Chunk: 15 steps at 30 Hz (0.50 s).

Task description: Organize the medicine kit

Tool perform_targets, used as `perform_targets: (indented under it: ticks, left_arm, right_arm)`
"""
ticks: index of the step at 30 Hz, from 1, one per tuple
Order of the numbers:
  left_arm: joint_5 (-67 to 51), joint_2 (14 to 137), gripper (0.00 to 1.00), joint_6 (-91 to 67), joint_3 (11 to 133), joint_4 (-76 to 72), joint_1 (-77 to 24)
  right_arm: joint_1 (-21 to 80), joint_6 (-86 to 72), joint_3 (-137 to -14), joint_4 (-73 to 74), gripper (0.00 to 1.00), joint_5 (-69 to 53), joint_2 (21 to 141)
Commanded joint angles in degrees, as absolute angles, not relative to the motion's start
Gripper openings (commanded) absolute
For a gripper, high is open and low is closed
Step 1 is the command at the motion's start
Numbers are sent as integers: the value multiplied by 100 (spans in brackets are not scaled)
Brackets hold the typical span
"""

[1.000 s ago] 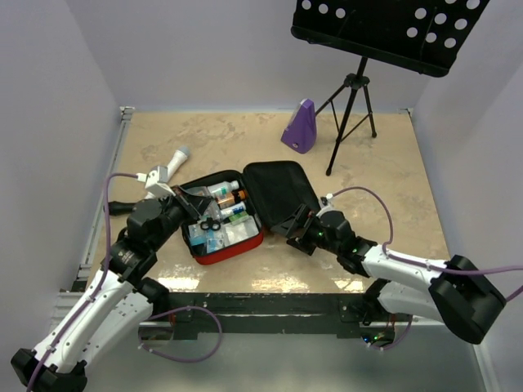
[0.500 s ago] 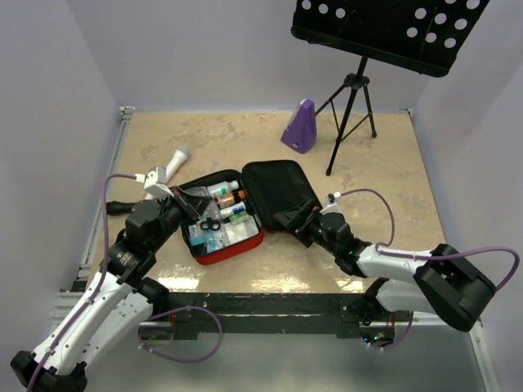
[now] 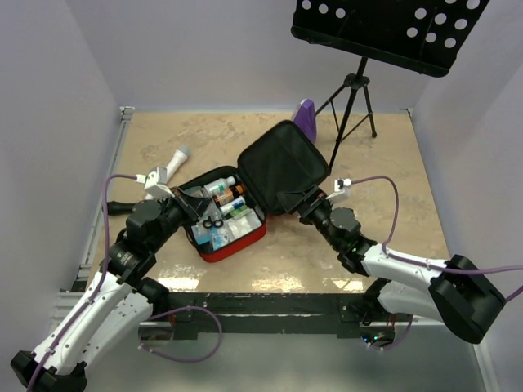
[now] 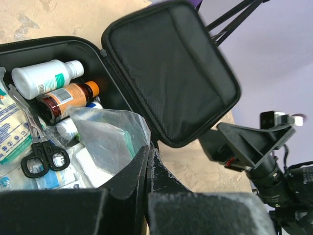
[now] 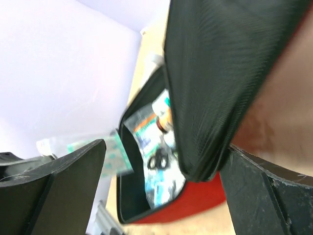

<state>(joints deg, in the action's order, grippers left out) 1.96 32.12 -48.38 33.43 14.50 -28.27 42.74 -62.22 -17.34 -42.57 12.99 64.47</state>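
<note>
Beside the right tool (image 3: 296,206), the medicine kit (image 3: 241,243) lies, lid raised.

The medicine kit (image 3: 282,167) lid hides the lower part of the purple metronome (image 3: 307,114).

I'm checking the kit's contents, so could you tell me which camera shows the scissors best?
The left wrist view: the scissors lie close and sharp in the medicine kit. The top view shows them tiny; the right wrist view only a blur.

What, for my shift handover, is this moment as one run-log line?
left gripper: shut on plastic packet over medicine kit | right gripper: open, raised lid edge between fingers | kit: unzipped
</note>
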Motion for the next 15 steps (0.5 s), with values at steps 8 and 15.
perform_targets:
  ticks: [8,15]
  left_arm:
    - [158,3296,0,-4623,3814,1459,-2830]
    - [70,3576,0,-4702,4156,1135,-2830]
  right_arm:
    - [4263,-3745,-3435,-4124,95,1416,6547]
    - [4263,-3296,-4165,-3472,92,1205,7338]
